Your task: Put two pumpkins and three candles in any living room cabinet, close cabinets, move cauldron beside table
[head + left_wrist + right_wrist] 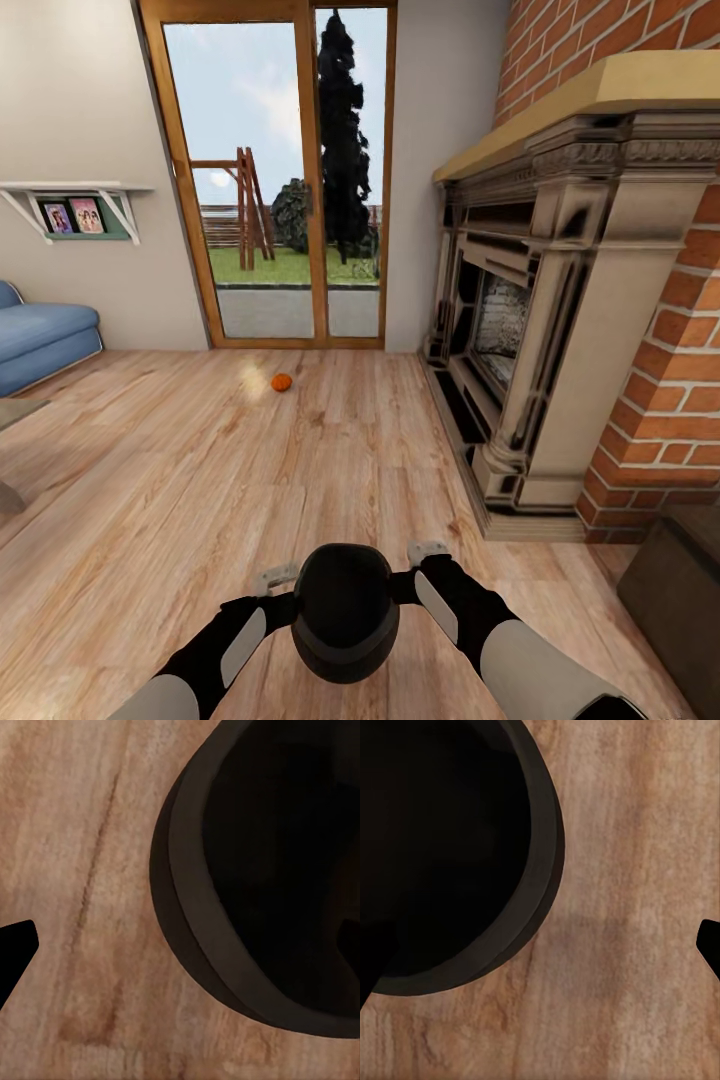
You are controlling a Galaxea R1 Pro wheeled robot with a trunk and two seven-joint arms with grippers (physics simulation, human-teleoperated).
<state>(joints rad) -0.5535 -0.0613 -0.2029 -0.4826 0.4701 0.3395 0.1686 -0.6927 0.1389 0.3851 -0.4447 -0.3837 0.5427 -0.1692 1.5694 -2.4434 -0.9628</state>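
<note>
On bare wood floor (150, 470) between sofa (40, 340) and fireplace (540, 330), both arms press the cauldron (345, 610) from either side, left gripper (275, 578) and right gripper (428, 551) spread wide; a pumpkin (281, 382) lies near the glass door (275, 170).

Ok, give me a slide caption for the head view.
Black cauldron between both arms over wood floor; pumpkin ahead near the glass door.
</note>
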